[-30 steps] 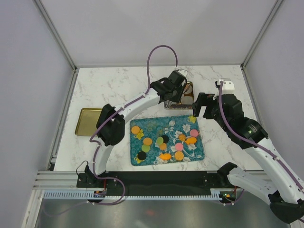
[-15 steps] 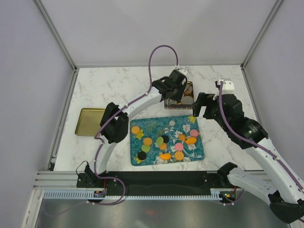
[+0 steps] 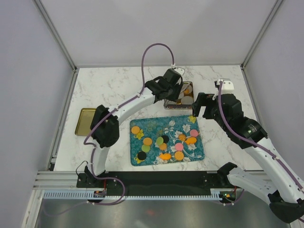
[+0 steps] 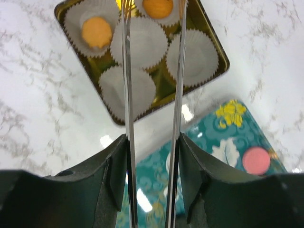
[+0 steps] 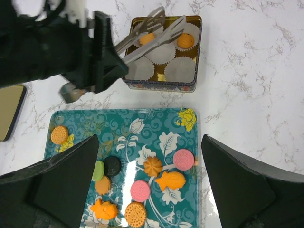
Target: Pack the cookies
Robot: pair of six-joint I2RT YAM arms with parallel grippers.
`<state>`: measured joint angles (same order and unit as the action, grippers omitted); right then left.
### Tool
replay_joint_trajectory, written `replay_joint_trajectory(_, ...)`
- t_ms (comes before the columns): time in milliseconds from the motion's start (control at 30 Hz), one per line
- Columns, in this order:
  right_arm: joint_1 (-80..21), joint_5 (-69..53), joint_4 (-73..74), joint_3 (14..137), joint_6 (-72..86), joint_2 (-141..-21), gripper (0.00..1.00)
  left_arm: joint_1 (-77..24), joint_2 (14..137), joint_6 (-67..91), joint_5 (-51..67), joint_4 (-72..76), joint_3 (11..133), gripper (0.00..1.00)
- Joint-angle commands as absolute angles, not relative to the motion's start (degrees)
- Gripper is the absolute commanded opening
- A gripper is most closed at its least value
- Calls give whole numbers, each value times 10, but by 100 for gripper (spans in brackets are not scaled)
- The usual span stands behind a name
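Several cookies (image 3: 166, 141) in orange, pink, green and black lie on a teal flowered tray (image 3: 152, 126). A gold tin (image 3: 190, 95) behind the tray holds white paper cups. Two cups hold orange cookies (image 4: 97, 32) (image 4: 158, 7). My left gripper (image 3: 175, 91) hovers over the tin. Its long thin metal blades (image 4: 153, 4) stand apart with nothing between them. In the right wrist view the blades (image 5: 164, 28) reach side by side above the tin (image 5: 161, 85). My right gripper (image 3: 199, 105) is wide open and empty, high above the tray's right half (image 5: 149, 190).
A flat gold lid (image 3: 88, 122) lies on the marble left of the tray and also shows in the right wrist view (image 5: 9, 111). A pink cookie (image 4: 256, 160) sits near the tray's far right corner. Frame posts and walls ring the table.
My left arm's elbow has swung left and its gripper has drawn a little left over the tin, uncovering more of it. The right arm has not moved.
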<state>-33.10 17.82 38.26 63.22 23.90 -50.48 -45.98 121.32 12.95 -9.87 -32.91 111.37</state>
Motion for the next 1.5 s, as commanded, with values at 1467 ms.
replay_joint_trajectory(1467, -176, -18, 316, 617, 208, -564, 98, -754, 800, 258, -151, -325, 643, 52)
